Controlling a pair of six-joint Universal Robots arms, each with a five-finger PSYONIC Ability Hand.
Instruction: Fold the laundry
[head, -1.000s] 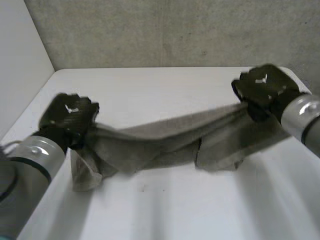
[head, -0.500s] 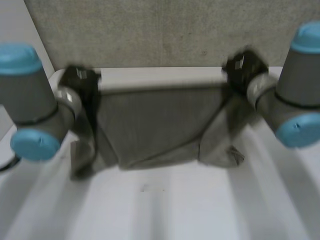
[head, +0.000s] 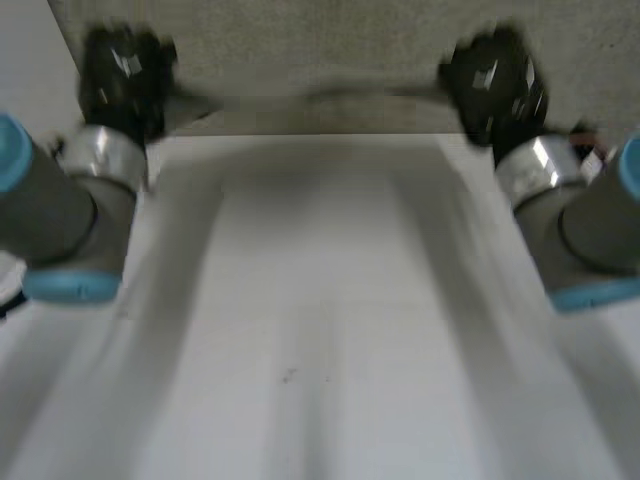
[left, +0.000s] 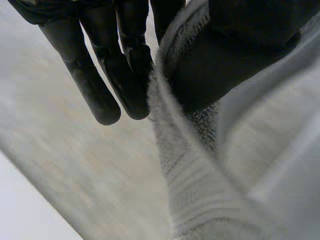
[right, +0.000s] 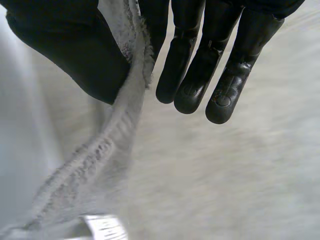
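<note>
A grey towel (head: 320, 97) hangs stretched between both hands, high in front of the back wall. My left hand (head: 125, 75) holds its upper left corner and my right hand (head: 490, 80) holds the upper right corner. The top edge runs taut between them, and the sheet swings out toward the back wall. In the left wrist view the thumb of my left hand (left: 240, 55) pinches the towel's terry hem (left: 190, 175) against the fingers. The right wrist view has my right hand (right: 200, 65) pinching the hem (right: 100, 155) the same way.
The white table (head: 300, 420) lies below the hanging towel. A grey concrete wall (head: 320, 40) stands behind it and a pale side wall (head: 30, 90) at the left. Both grey arms with light-blue caps flank the towel.
Both hands have risen from lower above the table to high up by the back wall. The towel went from a crumpled sag on the table to a spread sheet lifted clear.
</note>
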